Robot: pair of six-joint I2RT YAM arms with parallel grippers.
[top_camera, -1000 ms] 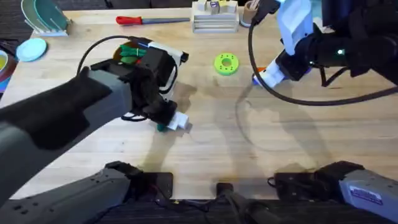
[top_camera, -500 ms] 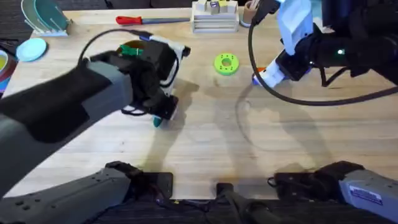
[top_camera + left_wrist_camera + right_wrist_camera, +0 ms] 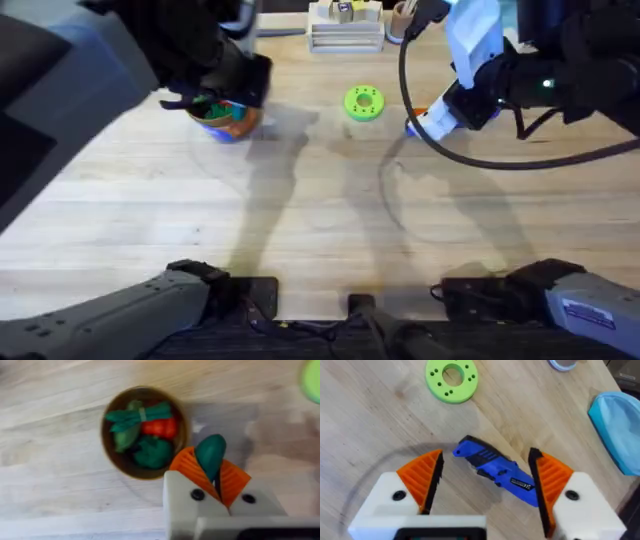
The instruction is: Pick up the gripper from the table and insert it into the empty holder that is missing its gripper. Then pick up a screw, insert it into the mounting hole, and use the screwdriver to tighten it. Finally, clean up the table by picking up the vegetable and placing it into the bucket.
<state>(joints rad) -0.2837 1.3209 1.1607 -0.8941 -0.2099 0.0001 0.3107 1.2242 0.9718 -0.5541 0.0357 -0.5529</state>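
My left gripper (image 3: 210, 462) is shut on the vegetable (image 3: 210, 451), a small dark green toy pinched between the orange pads. It hangs just beside the mouth of the bucket (image 3: 107, 452), which holds green and red toy vegetables. From overhead the left arm looms dark over the bucket (image 3: 226, 122) at the far left. My right gripper (image 3: 487, 477) stands open around the blue screwdriver (image 3: 495, 470), which lies on the table between the pads. In the overhead view the right gripper (image 3: 432, 122) is at the far right. The loose gripper piece, holder and screw are out of view.
A flat green disc with holes (image 3: 363, 103) lies between the bucket and the right gripper, also the green disc (image 3: 452, 379). A white rack (image 3: 345, 32) stands at the far edge. A light blue object (image 3: 617, 420) lies beyond the screwdriver. A black cable (image 3: 405, 80) loops over the table.
The left arm has risen from mid-table and swung toward the far edge, carrying the vegetable to the bucket. The right arm has stayed still.
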